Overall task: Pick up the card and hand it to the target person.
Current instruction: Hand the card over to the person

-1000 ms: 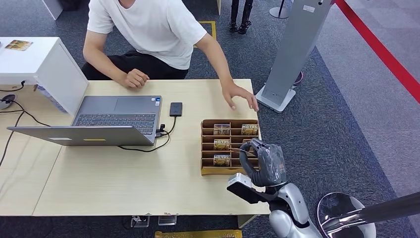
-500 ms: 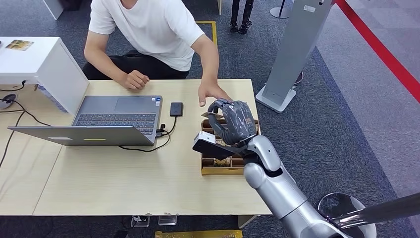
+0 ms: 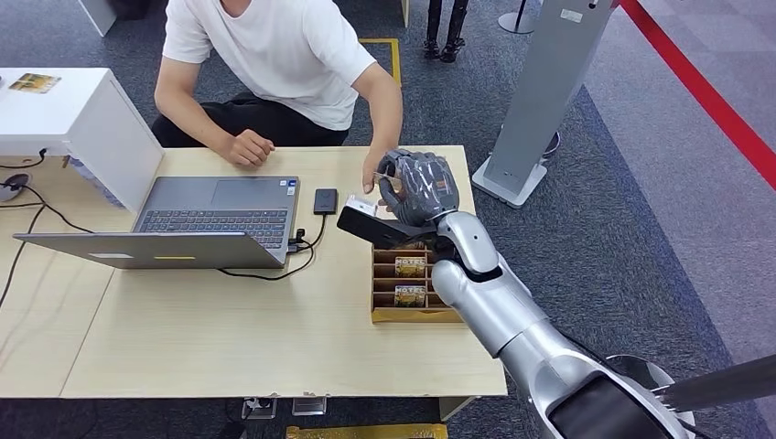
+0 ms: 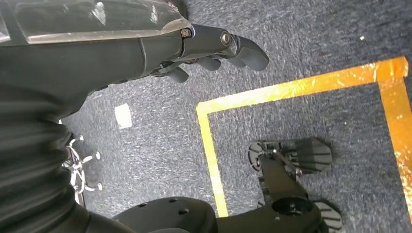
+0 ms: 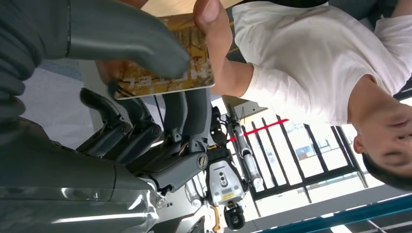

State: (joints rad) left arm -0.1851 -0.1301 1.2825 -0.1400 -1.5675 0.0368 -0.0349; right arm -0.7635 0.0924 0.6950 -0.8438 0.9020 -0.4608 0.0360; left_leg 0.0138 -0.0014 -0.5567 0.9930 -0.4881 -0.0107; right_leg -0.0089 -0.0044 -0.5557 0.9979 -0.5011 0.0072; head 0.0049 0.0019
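I see the gold printed card (image 5: 165, 65) pinched in my right hand (image 3: 416, 187) above the table's far edge, the person's hand (image 5: 209, 19) gripping its other end.

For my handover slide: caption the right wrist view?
Right hand holds the gold card as the person's hand pinches its edge.

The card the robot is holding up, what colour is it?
The card is golden yellow with dark brownish markings, seen best in the right wrist view.

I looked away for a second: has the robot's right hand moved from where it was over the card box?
Yes. The right hand has gone from the card box's near right corner, across it, to beyond its far edge, holding the card at the person's hand.
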